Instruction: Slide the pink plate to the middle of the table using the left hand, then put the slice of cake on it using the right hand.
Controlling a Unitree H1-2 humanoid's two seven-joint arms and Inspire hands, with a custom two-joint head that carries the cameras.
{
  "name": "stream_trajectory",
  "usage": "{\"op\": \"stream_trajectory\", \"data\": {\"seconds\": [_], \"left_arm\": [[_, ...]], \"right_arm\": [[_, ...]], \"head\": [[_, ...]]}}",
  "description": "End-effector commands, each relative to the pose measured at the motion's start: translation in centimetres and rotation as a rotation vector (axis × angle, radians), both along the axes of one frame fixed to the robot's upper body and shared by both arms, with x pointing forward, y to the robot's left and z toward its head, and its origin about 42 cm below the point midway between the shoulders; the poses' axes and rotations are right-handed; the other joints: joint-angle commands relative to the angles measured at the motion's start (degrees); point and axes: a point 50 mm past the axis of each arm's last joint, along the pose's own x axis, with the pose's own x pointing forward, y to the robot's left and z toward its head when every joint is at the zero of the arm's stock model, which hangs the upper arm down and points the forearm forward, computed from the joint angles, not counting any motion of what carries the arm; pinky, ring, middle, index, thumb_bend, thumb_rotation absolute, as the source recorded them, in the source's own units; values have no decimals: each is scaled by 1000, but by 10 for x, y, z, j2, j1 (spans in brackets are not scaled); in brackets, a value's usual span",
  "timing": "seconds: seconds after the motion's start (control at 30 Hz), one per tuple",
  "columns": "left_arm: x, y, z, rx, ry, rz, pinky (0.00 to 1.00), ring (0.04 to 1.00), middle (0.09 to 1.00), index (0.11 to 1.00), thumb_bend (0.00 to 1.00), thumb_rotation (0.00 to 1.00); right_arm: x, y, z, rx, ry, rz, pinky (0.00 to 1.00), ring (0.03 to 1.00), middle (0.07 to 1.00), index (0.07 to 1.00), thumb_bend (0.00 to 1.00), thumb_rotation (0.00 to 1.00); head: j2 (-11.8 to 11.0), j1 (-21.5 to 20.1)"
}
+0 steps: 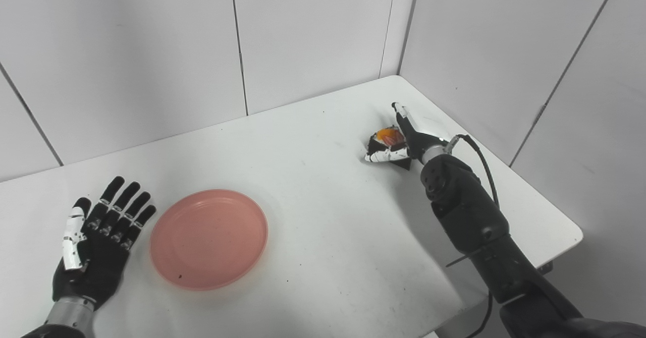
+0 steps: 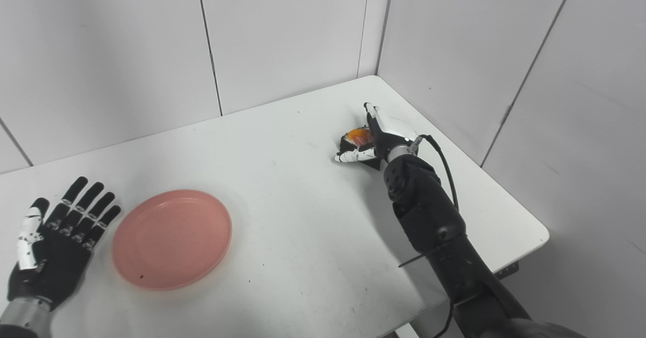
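The pink plate [image 1: 209,238] lies flat on the white table [image 1: 323,212], left of the middle. My left hand [image 1: 98,237] rests palm up just left of the plate, open, fingers spread, not touching it. At the far right of the table my right hand [image 1: 404,138] is open around the slice of cake [image 1: 388,136], a dark wedge with an orange top. Thumb and fingers are spread on either side of it, and the hand hides most of it. Whether the cake is lifted off the table I cannot tell.
Grey wall panels [image 1: 313,40] stand close behind the table and along its right side. The table's right edge [image 1: 555,212] and front corner lie near my right arm. A black cable [image 1: 479,156] loops off the right wrist.
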Motion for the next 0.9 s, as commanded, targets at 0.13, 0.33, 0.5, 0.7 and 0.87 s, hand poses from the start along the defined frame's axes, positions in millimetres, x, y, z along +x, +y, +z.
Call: {"op": "stream_trajectory", "data": {"seconds": [0.13, 0.33, 0.5, 0.7, 0.87], "left_arm": [[-13, 9, -26, 53, 139, 14, 891, 890, 895, 891, 408, 1000], [-14, 10, -25, 56, 136, 9, 899, 899, 906, 904, 408, 1000], [-14, 9, -24, 58, 137, 12, 899, 896, 901, 898, 413, 1000], [-14, 8, -25, 57, 140, 14, 897, 896, 901, 895, 412, 1000], [-14, 6, -25, 59, 138, 14, 901, 896, 902, 897, 409, 1000]], "right_arm": [[12, -3, 26, -11, -125, -22, 526, 606, 671, 735, 816, 118], [19, -3, 17, 66, -102, -8, 358, 420, 490, 490, 512, 123], [20, -1, 14, 87, -97, -3, 352, 417, 488, 488, 508, 121], [20, -3, 15, 83, -102, -7, 356, 421, 491, 488, 508, 121], [15, -1, 28, 51, -127, 7, 361, 418, 487, 489, 510, 126]], "head": [[1, 1], [4, 2], [5, 4], [5, 10], [4, 14]]}}
